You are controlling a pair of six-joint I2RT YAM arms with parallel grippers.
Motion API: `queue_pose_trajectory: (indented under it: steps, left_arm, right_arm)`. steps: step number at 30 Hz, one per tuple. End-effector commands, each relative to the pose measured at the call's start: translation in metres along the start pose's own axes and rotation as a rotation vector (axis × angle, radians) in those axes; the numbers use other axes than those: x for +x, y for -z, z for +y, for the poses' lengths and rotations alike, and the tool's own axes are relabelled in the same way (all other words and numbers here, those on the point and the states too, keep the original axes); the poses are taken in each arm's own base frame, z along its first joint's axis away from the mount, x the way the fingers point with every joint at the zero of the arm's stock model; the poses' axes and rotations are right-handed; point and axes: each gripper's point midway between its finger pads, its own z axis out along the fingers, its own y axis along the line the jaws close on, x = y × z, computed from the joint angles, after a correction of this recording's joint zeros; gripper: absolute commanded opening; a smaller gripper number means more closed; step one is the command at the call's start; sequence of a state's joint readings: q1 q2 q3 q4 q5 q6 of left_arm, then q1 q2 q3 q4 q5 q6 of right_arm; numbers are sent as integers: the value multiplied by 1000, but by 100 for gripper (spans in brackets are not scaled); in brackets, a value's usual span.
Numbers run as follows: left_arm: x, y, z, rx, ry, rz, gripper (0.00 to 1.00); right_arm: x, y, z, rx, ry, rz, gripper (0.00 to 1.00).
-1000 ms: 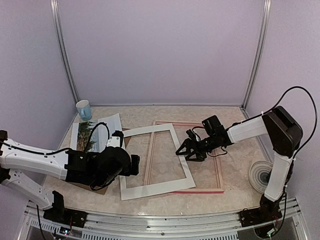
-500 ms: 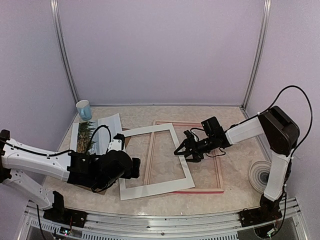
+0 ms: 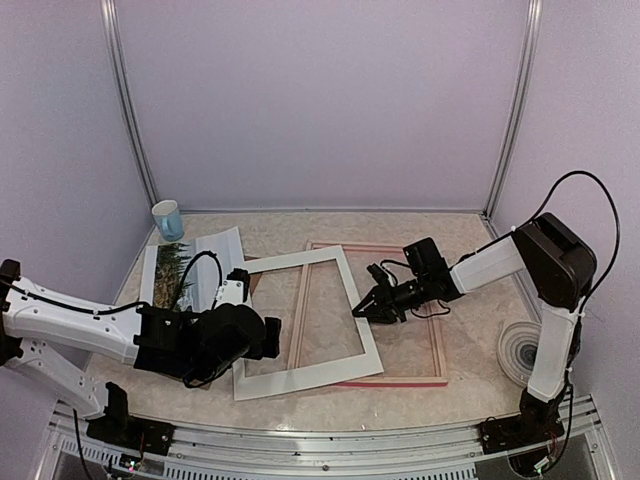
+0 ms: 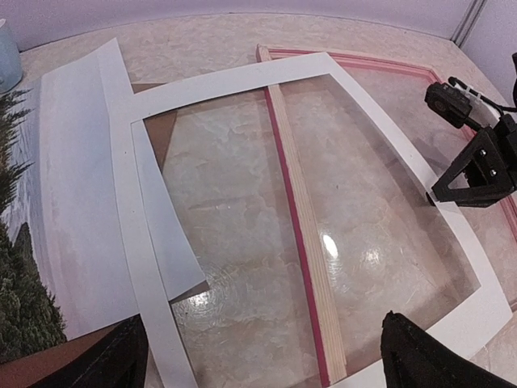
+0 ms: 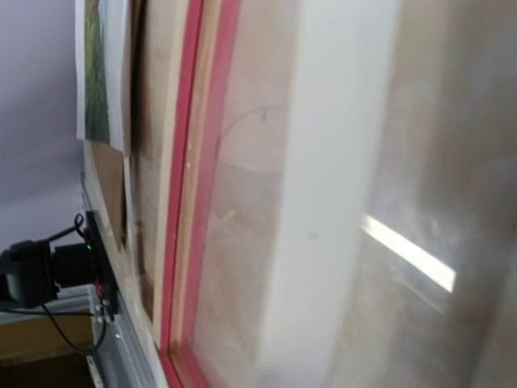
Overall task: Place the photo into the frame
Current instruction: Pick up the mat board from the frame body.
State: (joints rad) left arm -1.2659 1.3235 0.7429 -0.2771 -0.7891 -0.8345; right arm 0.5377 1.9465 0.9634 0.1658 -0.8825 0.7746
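Right wrist view is all blur, mat (image 5: 323, 202) smeared; in the left wrist view the photo (image 4: 24, 307) runs off the edge — left gripper (image 4: 262, 364) cropped below.

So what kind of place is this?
Probably a robotics lab test cell: the left arm and right arm bolted at the table edge, plain walls on metal posts enclosing it, staged props like the frame and the photo.

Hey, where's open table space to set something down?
Bare marble: the back strip between the cup and the frame, and the right side between the frame and the round disc. Crowded on the left, where the photo and white mat overlap.
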Motion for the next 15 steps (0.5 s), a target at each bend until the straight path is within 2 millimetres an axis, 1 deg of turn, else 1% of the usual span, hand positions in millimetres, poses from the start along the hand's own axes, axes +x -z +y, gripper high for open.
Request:
queue_pose_trajectory:
  steps: [1,6,8,9,15]
  left_arm:
    - [1,2,4,-14,-3,-11,99]
    - [0,4,4,-15,-2,-17,99]
    - [-1,4,4,-15,-1,-20,99]
    - [-1,5,4,-14,0,-20,99]
    - [-4,7,5,-20,-2,-28,99]
  right_arm:
    - [10,-6,-6,1,-7,21,22]
    - [9,-4,-4,-22,-13,17,10]
    - [9,-3,-1,-32,-11,14,2]
    - [8,-2,-1,-34,-13,10,0]
    - [2,8,4,-38,-10,-15,0]
